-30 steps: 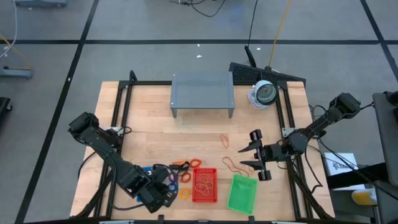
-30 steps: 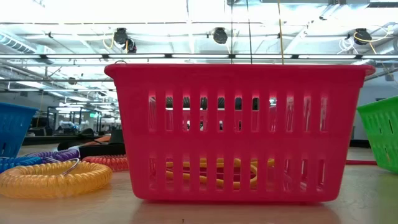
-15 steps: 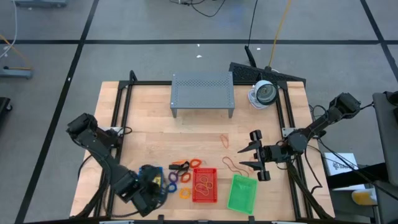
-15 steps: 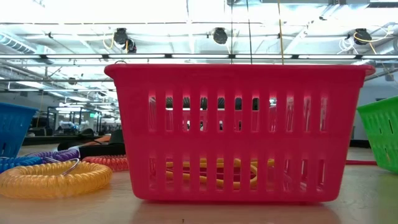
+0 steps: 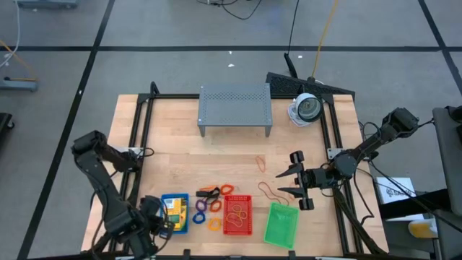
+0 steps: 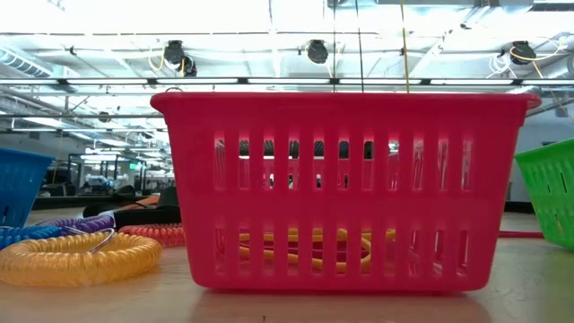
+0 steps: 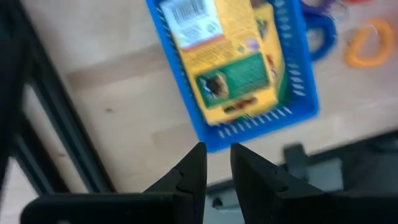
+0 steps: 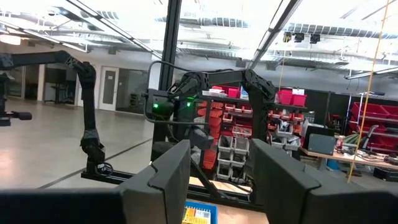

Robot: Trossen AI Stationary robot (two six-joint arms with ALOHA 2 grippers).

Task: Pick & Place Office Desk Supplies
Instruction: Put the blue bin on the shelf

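A blue tray near the table's front left holds a yellow-and-green crayon box lying flat. My left gripper hangs just off the tray's near-left side, pointing down, its fingers a narrow gap apart with nothing between them. To the right lie orange, purple and blue rings, then a red tray with yellow and red bands inside, and a green tray. Loose rubber bands lie on the wood. My right gripper waits open above the table's right side.
A grey perforated shelf stands at the back, with a round white-and-grey device to its right. Black frame rails run along both sides of the table. In the low view the red tray fills the middle, with an orange coil to its left.
My left gripper has swung from above the blue tray toward the table's left near corner, its wrist rolling as it went. The blue tray and the crayon box in it, covered before, now show and lie still. The right arm has kept still.
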